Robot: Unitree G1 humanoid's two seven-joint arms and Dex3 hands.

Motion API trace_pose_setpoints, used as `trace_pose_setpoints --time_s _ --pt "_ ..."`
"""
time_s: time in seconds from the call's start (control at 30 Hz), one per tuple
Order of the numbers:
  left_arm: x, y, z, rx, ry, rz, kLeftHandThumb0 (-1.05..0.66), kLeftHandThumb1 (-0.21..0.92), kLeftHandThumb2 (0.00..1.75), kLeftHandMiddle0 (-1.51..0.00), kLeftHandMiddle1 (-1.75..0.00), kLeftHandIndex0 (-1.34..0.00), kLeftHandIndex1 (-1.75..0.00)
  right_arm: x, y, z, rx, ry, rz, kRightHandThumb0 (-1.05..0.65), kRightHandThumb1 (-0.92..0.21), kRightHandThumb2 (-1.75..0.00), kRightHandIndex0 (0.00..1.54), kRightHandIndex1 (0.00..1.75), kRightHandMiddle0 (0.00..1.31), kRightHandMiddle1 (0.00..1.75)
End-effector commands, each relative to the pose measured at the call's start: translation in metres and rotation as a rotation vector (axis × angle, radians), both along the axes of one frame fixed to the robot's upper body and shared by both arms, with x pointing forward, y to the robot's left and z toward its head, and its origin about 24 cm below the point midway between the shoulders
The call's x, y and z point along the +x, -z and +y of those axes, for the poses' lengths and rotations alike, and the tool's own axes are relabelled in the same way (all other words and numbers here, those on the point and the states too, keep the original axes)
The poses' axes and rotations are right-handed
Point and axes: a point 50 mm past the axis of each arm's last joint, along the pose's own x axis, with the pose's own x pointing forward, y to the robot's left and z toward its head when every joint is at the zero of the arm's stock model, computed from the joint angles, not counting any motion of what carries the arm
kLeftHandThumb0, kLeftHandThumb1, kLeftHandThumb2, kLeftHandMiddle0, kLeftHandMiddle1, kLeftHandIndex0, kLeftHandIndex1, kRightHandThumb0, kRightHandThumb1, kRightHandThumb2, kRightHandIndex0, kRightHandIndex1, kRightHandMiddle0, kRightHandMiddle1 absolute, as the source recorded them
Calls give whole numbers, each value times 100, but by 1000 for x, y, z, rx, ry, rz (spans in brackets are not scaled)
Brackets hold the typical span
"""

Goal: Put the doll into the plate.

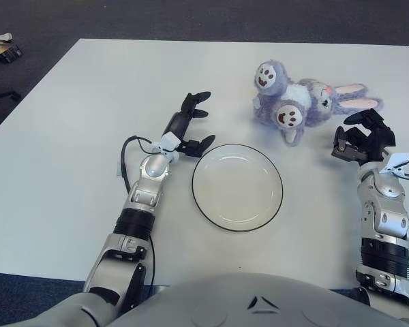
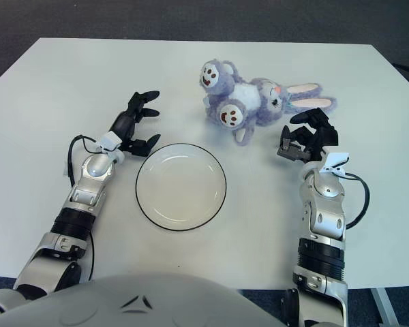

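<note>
A purple plush bunny doll (image 1: 300, 103) lies on its back on the white table (image 1: 68, 136), behind and to the right of the plate, ears pointing right. The white plate (image 1: 237, 187) with a thin black rim sits empty at the table's middle. My left hand (image 1: 189, 126) hovers just left of the plate's rim with its fingers spread and nothing in them. My right hand (image 1: 361, 138) is right of the plate and just in front of the doll's ears, fingers loosely curled and holding nothing, not touching the doll.
A small dark object (image 1: 3, 50) lies on the grey carpet beyond the table's far left corner. The table's far edge runs just behind the doll.
</note>
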Motion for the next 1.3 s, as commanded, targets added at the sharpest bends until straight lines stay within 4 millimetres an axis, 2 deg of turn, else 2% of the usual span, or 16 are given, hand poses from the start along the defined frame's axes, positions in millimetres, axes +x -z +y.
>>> trace_pose_setpoints --time_s 0.0,0.17,0.27,0.37,0.7,1.0,1.27 --pt "-1 -2 -3 50 -19 -42 -73 41 83 0 -119 0 -32 2 -5 -4 -12 4 -3 -1 -21 -145 69 175 46 174" --pt "-1 -5 -8 87 -25 -54 -80 48 75 0 -119 0 -18 2 -5 -4 -11 3 1 -1 -21 -146 69 175 46 175" --pt "-1 -14 -15 135 -16 -64 -84 56 67 0 -119 0 -6 2 -3 -4 -8 2 8 -1 -21 -145 68 175 46 175" --pt "-1 -20 -20 147 -12 -57 -85 59 63 0 -113 0 -2 2 -3 -4 -7 -1 11 -1 -22 -145 69 175 46 174" --pt "-2 -30 -34 146 -39 -49 -80 57 57 0 -84 0 0 3 -1 -5 -15 -6 23 -1 -22 -144 68 175 45 175" --pt "-5 -40 -38 167 -58 -78 -79 56 59 0 -99 0 0 4 -1 -5 -31 -11 27 -1 -24 -142 66 174 44 175" --pt "-1 -66 -44 163 -26 -106 -76 54 61 0 -109 0 0 6 -1 -5 -55 -12 36 -1 -26 -139 65 172 43 175"
